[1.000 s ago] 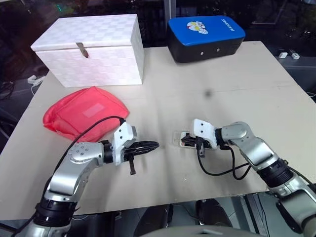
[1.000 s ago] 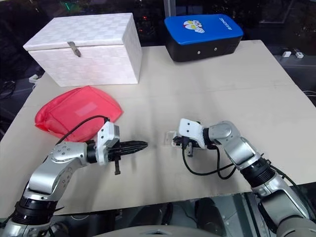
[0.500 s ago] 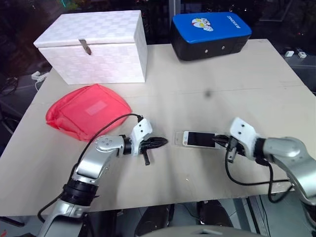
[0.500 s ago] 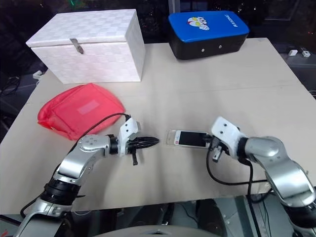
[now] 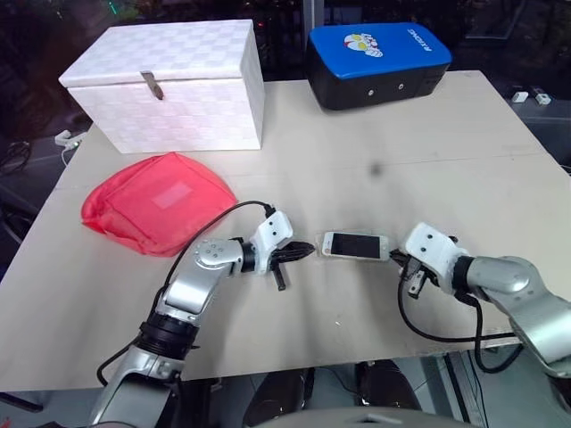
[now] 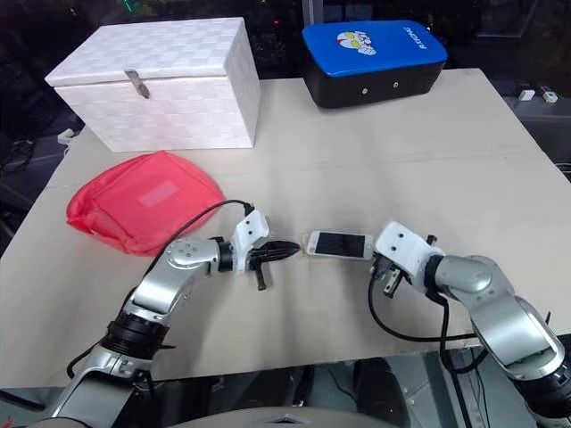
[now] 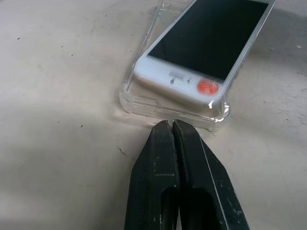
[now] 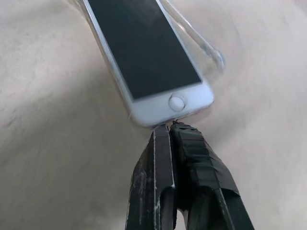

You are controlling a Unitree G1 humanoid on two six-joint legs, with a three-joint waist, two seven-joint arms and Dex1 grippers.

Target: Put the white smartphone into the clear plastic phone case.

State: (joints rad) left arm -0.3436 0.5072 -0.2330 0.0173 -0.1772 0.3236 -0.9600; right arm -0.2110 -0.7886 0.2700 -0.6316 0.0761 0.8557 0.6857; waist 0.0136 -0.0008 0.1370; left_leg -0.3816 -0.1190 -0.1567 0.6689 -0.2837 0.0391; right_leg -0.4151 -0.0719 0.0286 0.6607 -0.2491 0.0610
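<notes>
The white smartphone (image 5: 355,244) lies screen up near the table's middle, resting askew on the clear plastic phone case (image 7: 144,103), whose rim shows beside it (image 8: 212,51). The earpiece end sits slightly raised over the case's end wall. My left gripper (image 5: 309,250) is shut and empty, its tip (image 7: 171,124) right at the case's left end edge. At the opposite, home-button end of the smartphone (image 8: 144,52), my right gripper (image 5: 395,259) is shut too and holds nothing, with its tip (image 8: 168,125) against the phone's edge.
A white lidded box (image 5: 169,85) stands at the back left and a blue-topped black case (image 5: 379,58) at the back right. A red pouch (image 5: 156,201) lies left of my left arm. The beige table (image 5: 446,160) has open room on the right.
My right gripper came off the smartphone, uncovering it, and drew back to its right end. My left gripper moved right up to the case's left edge.
</notes>
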